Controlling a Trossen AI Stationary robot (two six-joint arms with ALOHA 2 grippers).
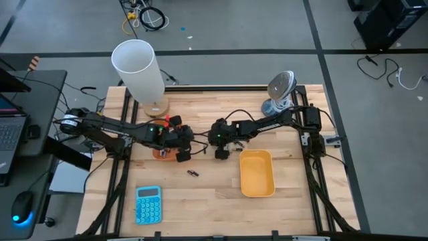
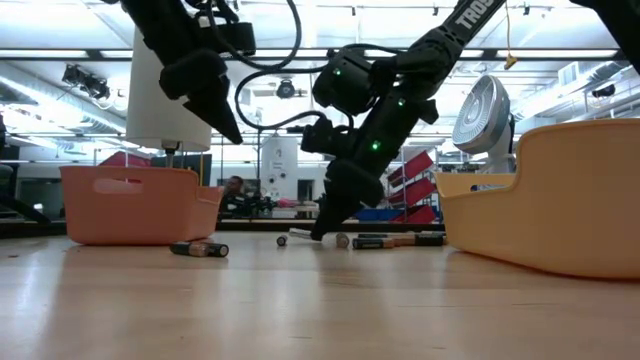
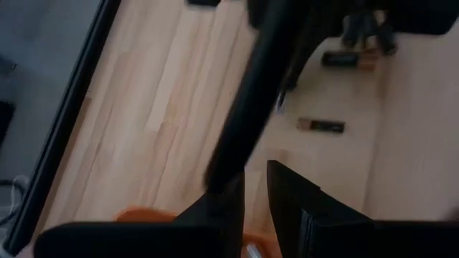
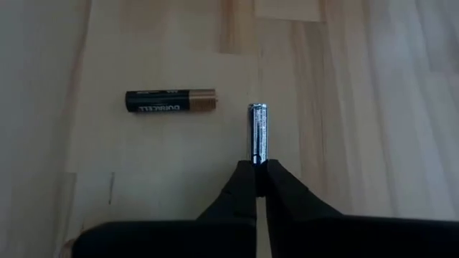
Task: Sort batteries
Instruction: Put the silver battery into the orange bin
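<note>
1 silver battery (image 4: 257, 134) pinched endwise in nearly closed right pincer (image 4: 259, 170).

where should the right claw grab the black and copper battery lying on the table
Grip the black and copper battery across its middle, coming straight down from above. It lies flat on bare wood, its long sides free, so fingers can close across its narrow width. The right claw is shut on a silver battery, so that goes first.

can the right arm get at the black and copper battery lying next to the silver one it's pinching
Probably yes, once free. The right gripper is shut on the silver battery, and the black and copper battery lies close beside it on bare table, with nothing between them.
</note>
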